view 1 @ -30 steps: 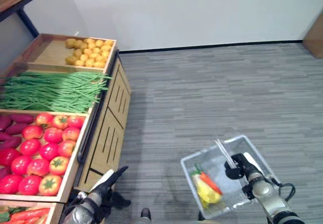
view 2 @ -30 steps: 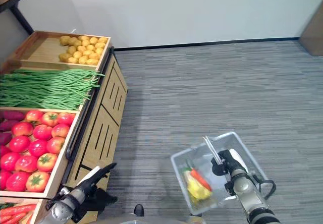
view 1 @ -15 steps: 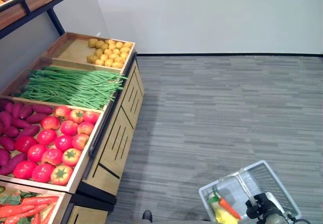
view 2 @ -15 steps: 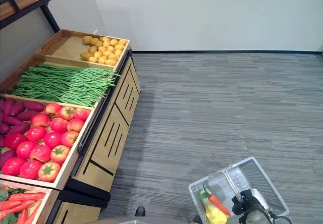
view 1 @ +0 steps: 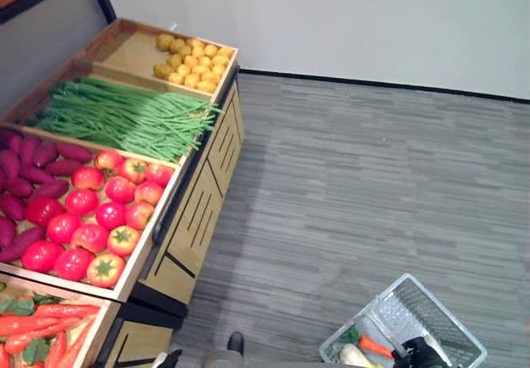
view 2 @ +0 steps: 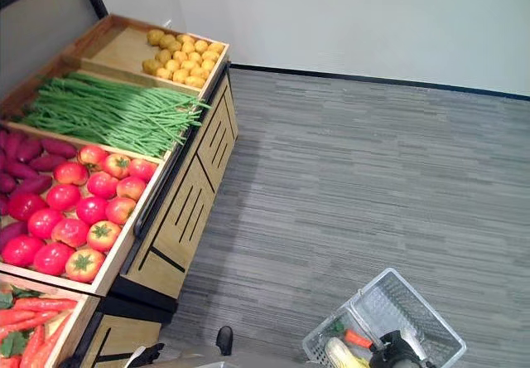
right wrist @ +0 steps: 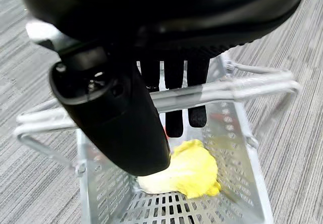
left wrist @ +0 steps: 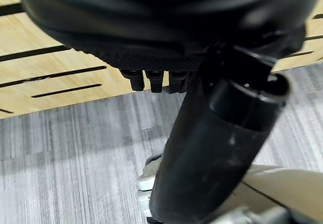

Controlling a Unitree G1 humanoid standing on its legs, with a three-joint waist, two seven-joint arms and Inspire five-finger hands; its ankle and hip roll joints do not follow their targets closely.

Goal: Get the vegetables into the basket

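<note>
Right robot hand (right wrist: 126, 113) curled around basket (view 1: 447, 322) handle; firm grip, carrot (view 1: 374, 346) inside. Left robot hand (left wrist: 212, 133) empty, fingers spread.

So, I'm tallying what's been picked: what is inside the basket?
In the basket: a carrot and a yellow vegetable. The right hand, curled round the handle, hides the rest.

Perforated translucent plastic basket (right wrist: 242, 183), shiny clear handles (right wrist: 227, 90); matt pale wood stand (view 1: 195, 219); ribbed grey carpet floor (view 1: 364, 186).
</note>
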